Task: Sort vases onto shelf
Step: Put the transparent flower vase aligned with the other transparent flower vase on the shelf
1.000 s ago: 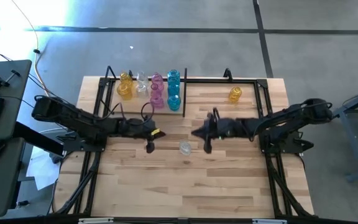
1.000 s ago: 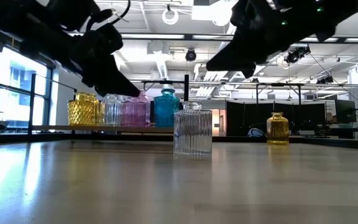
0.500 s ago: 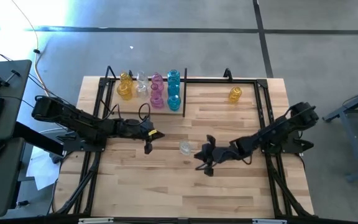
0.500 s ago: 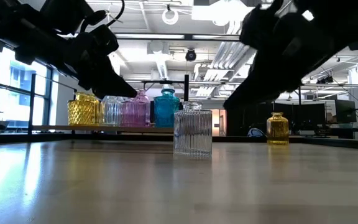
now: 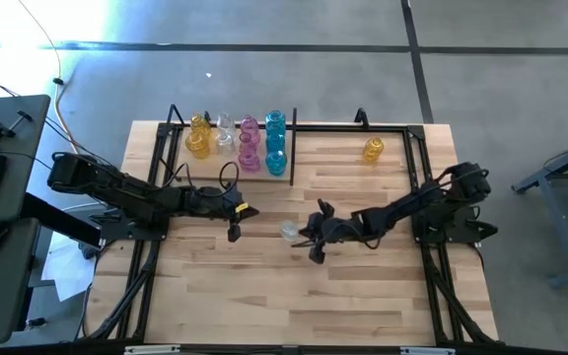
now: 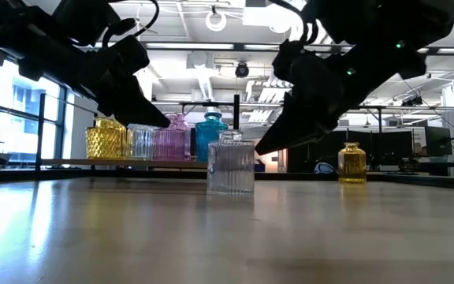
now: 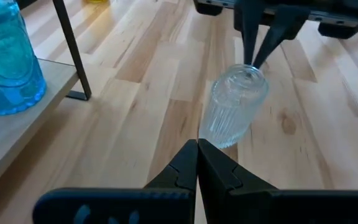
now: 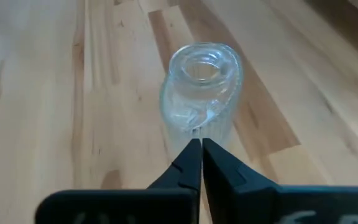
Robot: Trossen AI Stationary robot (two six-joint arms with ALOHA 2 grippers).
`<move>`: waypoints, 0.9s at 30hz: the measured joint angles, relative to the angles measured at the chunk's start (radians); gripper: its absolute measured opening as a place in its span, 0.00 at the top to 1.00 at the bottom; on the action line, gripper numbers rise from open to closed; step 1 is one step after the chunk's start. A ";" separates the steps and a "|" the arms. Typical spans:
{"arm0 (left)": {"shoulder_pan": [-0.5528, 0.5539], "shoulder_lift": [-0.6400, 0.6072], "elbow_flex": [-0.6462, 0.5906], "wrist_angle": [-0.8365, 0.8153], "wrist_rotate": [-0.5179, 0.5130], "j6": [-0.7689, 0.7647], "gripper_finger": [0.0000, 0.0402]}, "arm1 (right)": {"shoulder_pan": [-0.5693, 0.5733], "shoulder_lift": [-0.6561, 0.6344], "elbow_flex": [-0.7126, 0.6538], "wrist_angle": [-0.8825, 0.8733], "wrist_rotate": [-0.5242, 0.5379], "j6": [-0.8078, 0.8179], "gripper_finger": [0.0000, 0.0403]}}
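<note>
A small clear vase (image 5: 290, 230) with ribbed sides stands upright on the wooden table (image 5: 363, 296), out in the open, in front of the shelf (image 5: 294, 148) and apart from it. The right gripper (image 5: 313, 240) is just beside this vase, and its two fingers are pressed tight together with nothing between them. In the right wrist view the closed tips (image 8: 197, 149) point at the side of the clear vase (image 8: 199, 106), right up against the glass, but the vase is not inside the jaws. The left gripper (image 5: 235, 229) is on the other side of the vase, a little way off, and its fingers are also shut tight and hold nothing. In the left wrist view its closed tips (image 7: 197, 152) point toward the clear vase (image 7: 234, 106), with bare wood between them. On the shelf stand yellow, clear, pink and blue vases (image 6: 156, 138) in a row near the upright rod. One more yellow vase (image 5: 373, 149) stands alone on the table, to the right of the shelf.
</note>
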 joint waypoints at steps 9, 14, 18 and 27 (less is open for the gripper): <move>0.001 0.000 0.000 -0.041 0.023 0.018 1.00 | -0.069 0.004 0.007 0.056 -0.060 -0.017 1.00; 0.001 0.000 0.000 -0.053 0.036 0.023 1.00 | -0.087 0.029 0.007 0.105 -0.069 -0.017 1.00; 0.001 -0.008 0.000 -0.061 0.040 0.026 1.00 | -0.100 0.069 0.007 0.147 -0.081 -0.015 1.00; -0.013 -0.026 0.001 -0.120 0.091 -0.012 1.00 | -0.113 0.144 0.123 0.142 -0.162 -0.094 1.00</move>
